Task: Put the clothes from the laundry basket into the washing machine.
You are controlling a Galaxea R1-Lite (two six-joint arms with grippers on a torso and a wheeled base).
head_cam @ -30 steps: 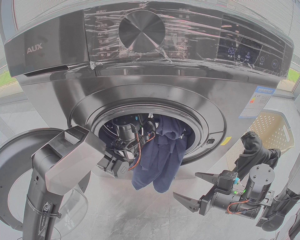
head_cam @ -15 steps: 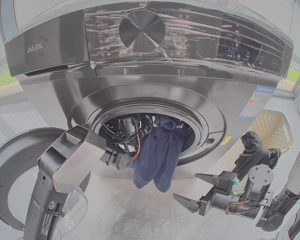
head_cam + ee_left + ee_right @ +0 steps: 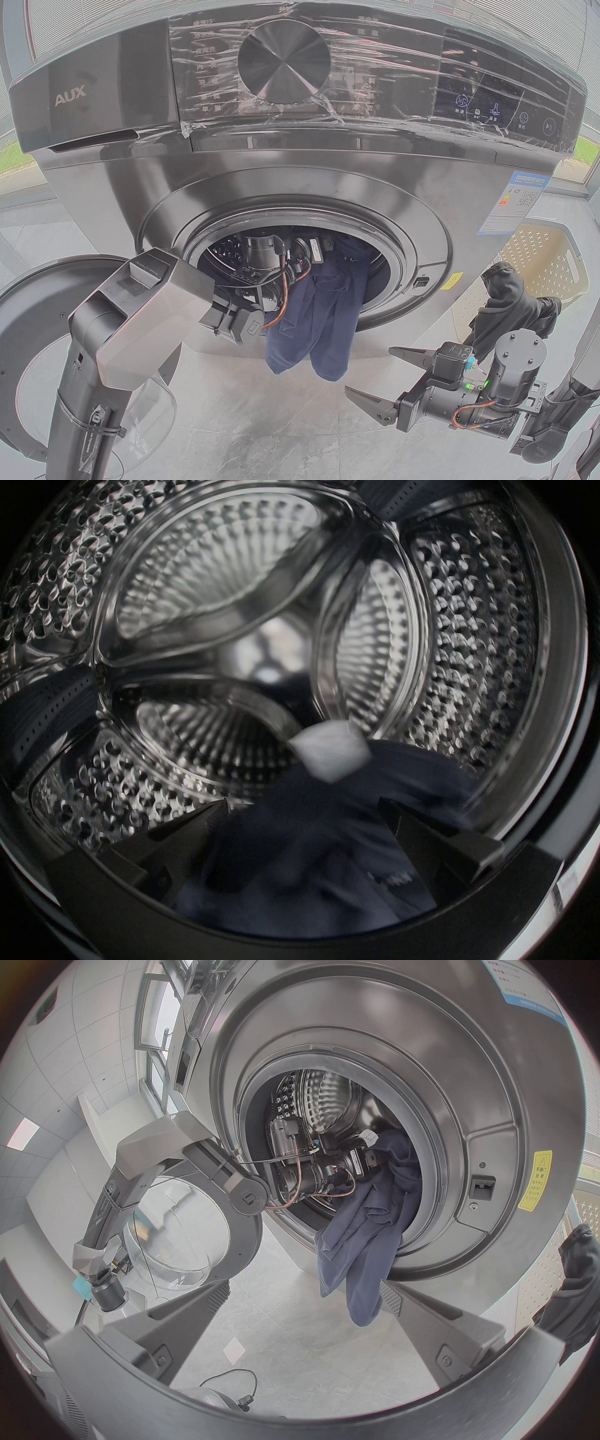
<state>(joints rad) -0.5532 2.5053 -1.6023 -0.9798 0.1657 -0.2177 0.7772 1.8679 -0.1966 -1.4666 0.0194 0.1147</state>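
Observation:
A navy garment (image 3: 325, 312) hangs over the lower rim of the washing machine's round opening (image 3: 412, 250), part of it inside the drum and its end dangling toward the floor. In the left wrist view my left gripper (image 3: 302, 802) is inside the steel drum (image 3: 212, 605), open, with the navy garment (image 3: 312, 867) and its white label (image 3: 330, 750) lying between and below the fingers. My right gripper (image 3: 369, 370) hovers open and empty above the floor, in front of the machine at the lower right. A dark garment (image 3: 509, 306) drapes over the cream laundry basket (image 3: 553, 262).
The machine's door (image 3: 37, 350) stands swung open at the left, its glass bowl (image 3: 147, 412) low beside my left arm. Grey tiled floor (image 3: 281, 425) lies in front of the machine. The basket stands against the machine's right side.
My left gripper has pushed deeper into the drum. The bunched top of the navy garment has sunk lower and further inside. My right arm has not moved.

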